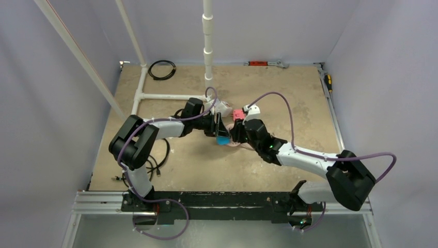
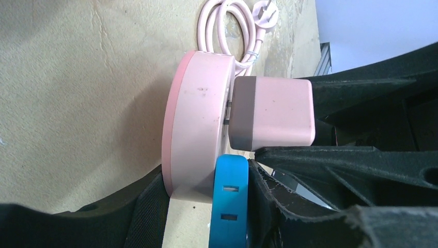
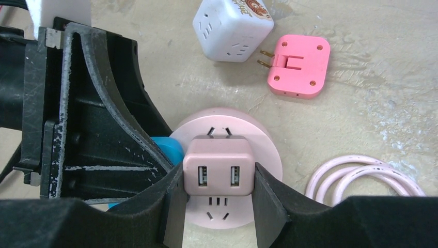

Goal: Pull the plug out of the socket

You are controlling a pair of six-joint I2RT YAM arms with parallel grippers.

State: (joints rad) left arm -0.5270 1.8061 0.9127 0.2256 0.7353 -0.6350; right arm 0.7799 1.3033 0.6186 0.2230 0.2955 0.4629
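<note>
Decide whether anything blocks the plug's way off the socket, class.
Nothing visible does. The right gripper clamps the plug, the left gripper holds the socket by its rim, and the white cube adapter and flat pink adapter lie apart on the table.

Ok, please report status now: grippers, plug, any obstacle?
Left gripper shut on the socket rim. Right gripper shut on the plug, plug not yet out. White cube adapter and pink adapter lie apart, not in the way.

White cube adapter [image 3: 232, 28] (pink adapter [image 3: 298, 64] alongside)
</note>
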